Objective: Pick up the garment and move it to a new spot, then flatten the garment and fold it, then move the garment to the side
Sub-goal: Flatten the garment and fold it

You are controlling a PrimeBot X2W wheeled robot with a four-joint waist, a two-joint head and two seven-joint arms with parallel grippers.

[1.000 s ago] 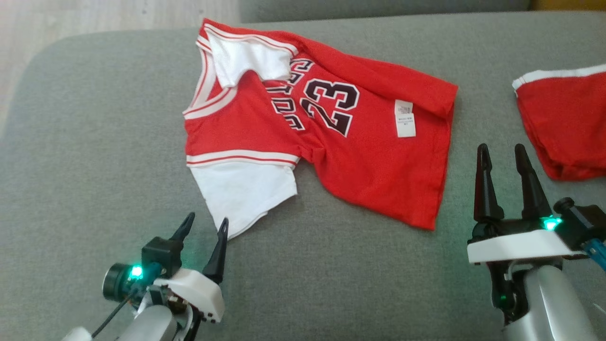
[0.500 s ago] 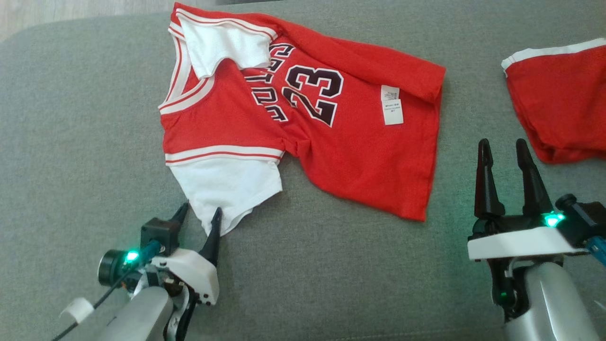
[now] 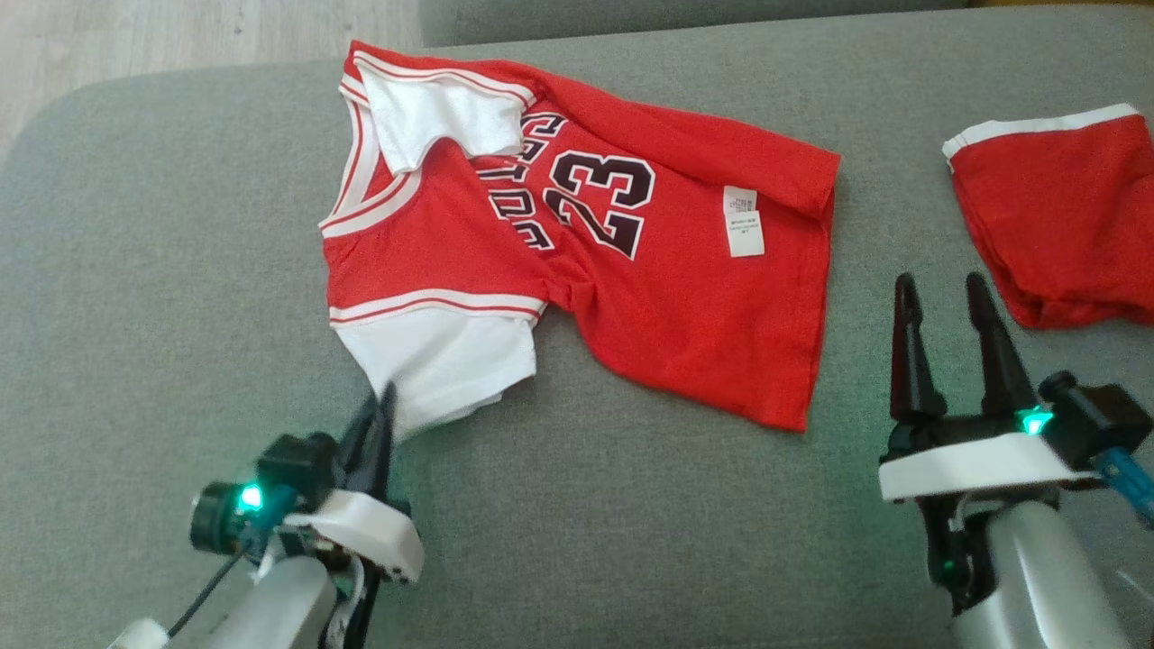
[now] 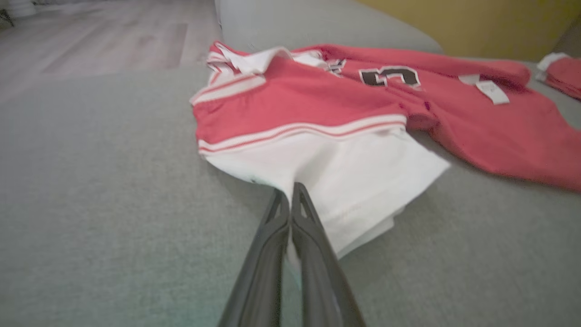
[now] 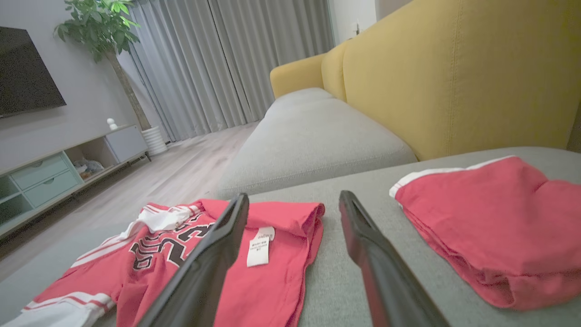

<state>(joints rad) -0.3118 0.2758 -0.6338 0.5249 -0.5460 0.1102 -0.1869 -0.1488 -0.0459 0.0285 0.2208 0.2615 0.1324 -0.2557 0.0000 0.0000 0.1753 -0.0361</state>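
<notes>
The garment is a red jersey with the number 23 and white sleeves, lying crumpled on the grey sofa cushion. My left gripper is shut on the lower corner of its near white sleeve. In the left wrist view the closed fingertips pinch the edge of that white sleeve. My right gripper stands open just right of the jersey's hem, with nothing between its fingers. The right wrist view looks past that open right gripper at the jersey.
A second red garment with a white band lies at the right, close to my right gripper. Behind it rises a yellow sofa back. The cushion's rounded left edge drops to a wooden floor.
My left gripper moved up to the white sleeve's corner and its fingers shut on it. The right gripper stayed open. The head camera shifted a little.
</notes>
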